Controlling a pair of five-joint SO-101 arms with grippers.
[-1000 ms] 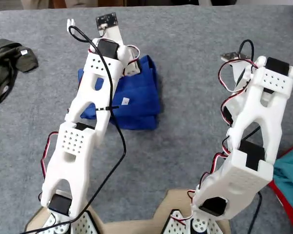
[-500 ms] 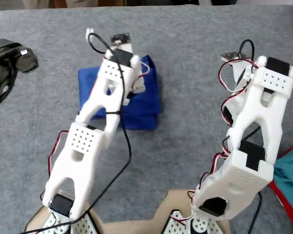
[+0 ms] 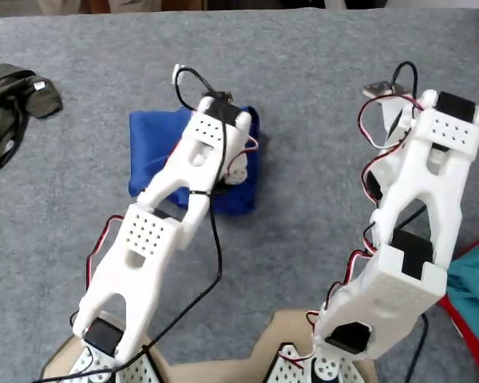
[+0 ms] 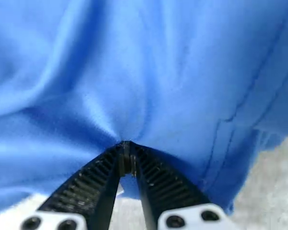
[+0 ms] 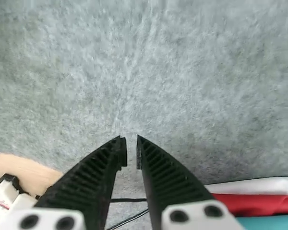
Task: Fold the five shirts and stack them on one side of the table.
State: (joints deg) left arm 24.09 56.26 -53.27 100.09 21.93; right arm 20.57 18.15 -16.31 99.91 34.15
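A folded blue shirt (image 3: 153,152) lies on the grey table left of centre, partly under my left arm. My left gripper (image 4: 126,146) is shut on a pinch of the blue shirt (image 4: 149,72), whose cloth bunches at the fingertips. My right gripper (image 5: 130,140) is slightly open with nothing in it, hanging over bare grey felt at the right of the table. A dark olive shirt (image 3: 12,104) lies crumpled at the far left edge. A teal shirt (image 3: 475,283) shows at the right edge.
A red item (image 3: 473,345) lies under the teal shirt at the right edge, also seen as a red and white strip (image 5: 259,196). A tan board (image 3: 279,327) carries the arm bases at the near edge. Grey felt (image 3: 303,96) lies between the arms.
My left arm has swung to the right and drawn back toward its base over the blue shirt, whose far edge came with it. The right arm has stayed still.
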